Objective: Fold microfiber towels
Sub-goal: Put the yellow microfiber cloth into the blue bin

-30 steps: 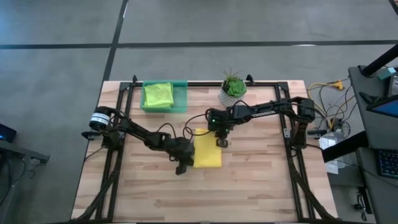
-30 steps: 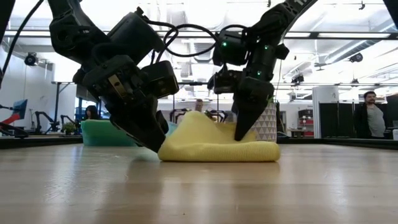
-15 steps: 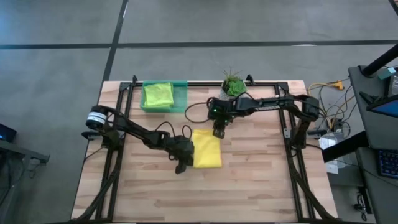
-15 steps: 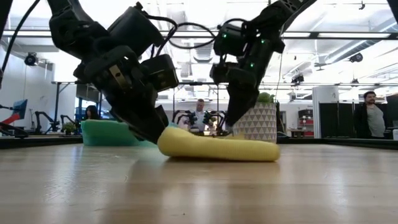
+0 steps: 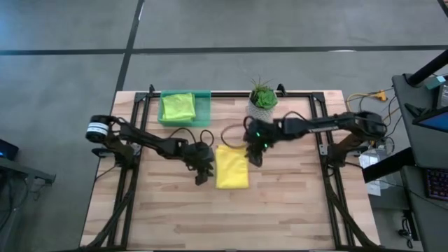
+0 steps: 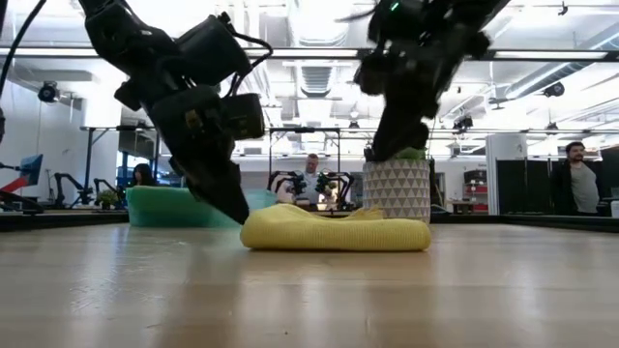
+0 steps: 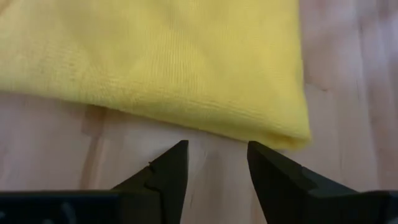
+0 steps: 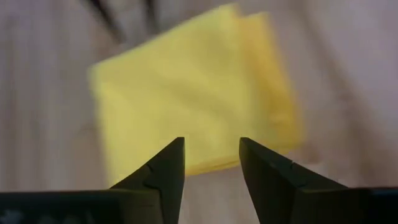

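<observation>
A yellow microfiber towel (image 5: 232, 167) lies folded in a flat rectangle on the wooden table, its underside resting on the wood. My left gripper (image 5: 203, 173) stands open just off the towel's left edge (image 7: 186, 118), low over the table, with nothing between its fingers. My right gripper (image 5: 255, 155) is open too, raised above the table beside the towel's far right corner; its wrist view looks down on the towel (image 8: 193, 99). In the low view the towel (image 6: 334, 230) sits clear of both arms. A lime green towel (image 5: 176, 106) lies in the tray.
The see-through green tray (image 5: 204, 113) stands at the table's far edge, left of centre. A small potted plant (image 5: 262, 99) sits just beyond my right gripper. A black frame (image 5: 231, 93) rims the table. People (image 6: 577, 179) stand in the room behind.
Both grippers have let go of the yellow towel. My right gripper has risen off it. My left gripper has drawn back slightly from the towel's left edge. The towel's raised upper fold has dropped flat.
</observation>
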`<state>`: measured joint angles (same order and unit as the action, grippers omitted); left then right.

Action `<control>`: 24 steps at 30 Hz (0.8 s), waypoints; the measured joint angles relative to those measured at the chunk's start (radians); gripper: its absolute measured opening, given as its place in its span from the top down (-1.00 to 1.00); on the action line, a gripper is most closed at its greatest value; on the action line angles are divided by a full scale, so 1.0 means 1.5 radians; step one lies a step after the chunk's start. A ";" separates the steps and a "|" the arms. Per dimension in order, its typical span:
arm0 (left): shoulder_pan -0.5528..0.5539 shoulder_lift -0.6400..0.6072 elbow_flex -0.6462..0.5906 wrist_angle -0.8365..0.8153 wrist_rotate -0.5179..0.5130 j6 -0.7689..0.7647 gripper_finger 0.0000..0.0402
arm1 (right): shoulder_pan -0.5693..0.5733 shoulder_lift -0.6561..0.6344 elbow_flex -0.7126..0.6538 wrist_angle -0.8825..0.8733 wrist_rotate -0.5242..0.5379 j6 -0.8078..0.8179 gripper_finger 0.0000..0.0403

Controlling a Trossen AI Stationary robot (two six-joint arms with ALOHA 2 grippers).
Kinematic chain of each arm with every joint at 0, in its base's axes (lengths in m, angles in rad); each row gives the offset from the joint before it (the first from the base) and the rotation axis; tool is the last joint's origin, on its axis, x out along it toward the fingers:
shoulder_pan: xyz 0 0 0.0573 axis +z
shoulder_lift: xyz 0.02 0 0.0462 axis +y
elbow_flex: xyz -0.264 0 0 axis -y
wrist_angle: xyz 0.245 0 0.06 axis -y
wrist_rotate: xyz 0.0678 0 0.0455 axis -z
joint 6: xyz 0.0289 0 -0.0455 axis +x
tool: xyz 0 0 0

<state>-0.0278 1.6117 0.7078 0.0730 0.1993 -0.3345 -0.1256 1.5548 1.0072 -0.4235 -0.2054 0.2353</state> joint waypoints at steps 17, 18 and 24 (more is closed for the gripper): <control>-0.237 -0.030 0.051 0.046 -0.292 0.303 0.24 | 0.262 -0.096 -0.145 0.188 0.146 0.378 0.41; -0.246 -0.014 0.057 0.063 -0.307 0.314 0.24 | 0.272 -0.099 -0.144 0.189 0.156 0.387 0.41; -0.252 0.074 0.098 0.067 -0.313 0.316 0.24 | 0.309 -0.121 -0.145 0.188 0.205 0.397 0.42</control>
<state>-0.4059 1.7223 0.8555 0.1733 -0.2702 0.1392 0.3386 1.3735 0.7902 -0.1410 0.1015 0.8306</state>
